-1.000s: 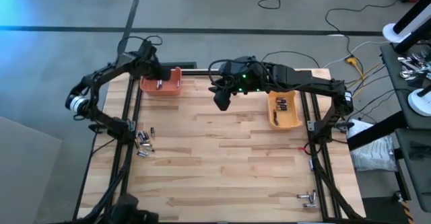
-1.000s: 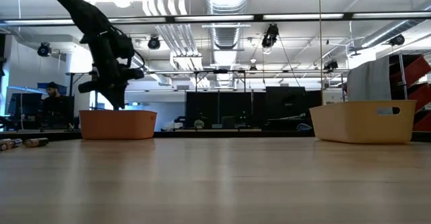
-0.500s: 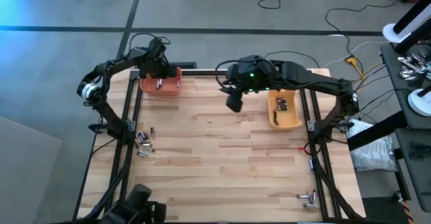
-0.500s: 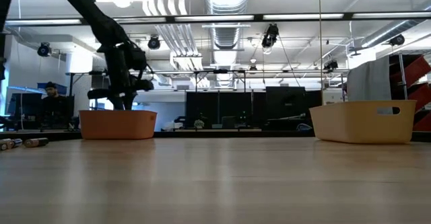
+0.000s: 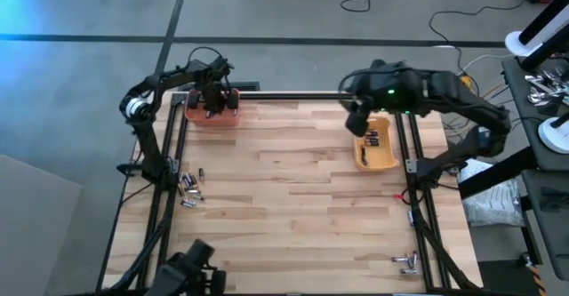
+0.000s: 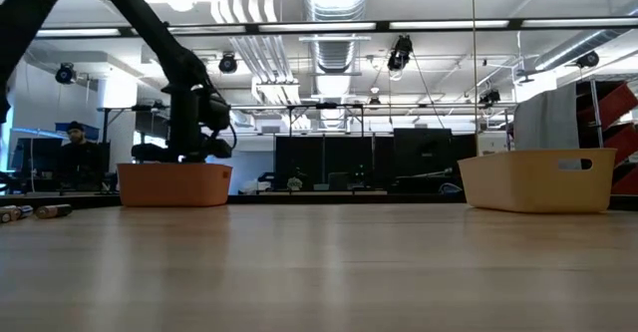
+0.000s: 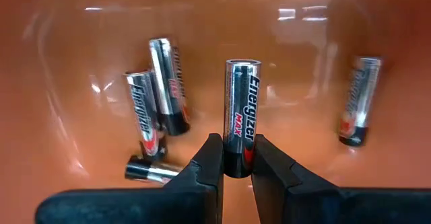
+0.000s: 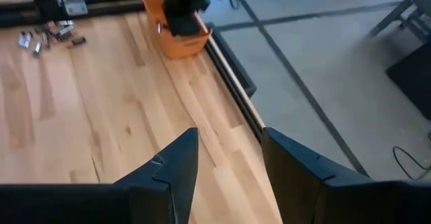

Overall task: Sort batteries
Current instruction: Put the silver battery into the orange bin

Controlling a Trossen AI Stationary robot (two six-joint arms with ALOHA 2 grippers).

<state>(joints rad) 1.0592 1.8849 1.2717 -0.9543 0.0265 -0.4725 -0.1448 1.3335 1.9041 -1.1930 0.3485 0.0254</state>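
At the table's left edge a loose heap of small silvery and dark cylindrical batteries (image 5: 188, 188) lies on the pale wooden tabletop (image 5: 284, 207). At the far left corner, the left gripper (image 7: 231, 158) hangs inside the orange plastic bin (image 5: 213, 111), its fingers pinched tight on the dark lower end of a silver Energizer Max battery (image 7: 240, 120) held upright, with four more silver-and-black cells (image 7: 158, 106) lying on the orange floor around it. Farther right, the right gripper (image 8: 229, 146) hovers with its fingers parted and nothing between them, by the far end of the yellow plastic bin (image 5: 376, 145), where several small dark batteries (image 5: 372, 139) rest.
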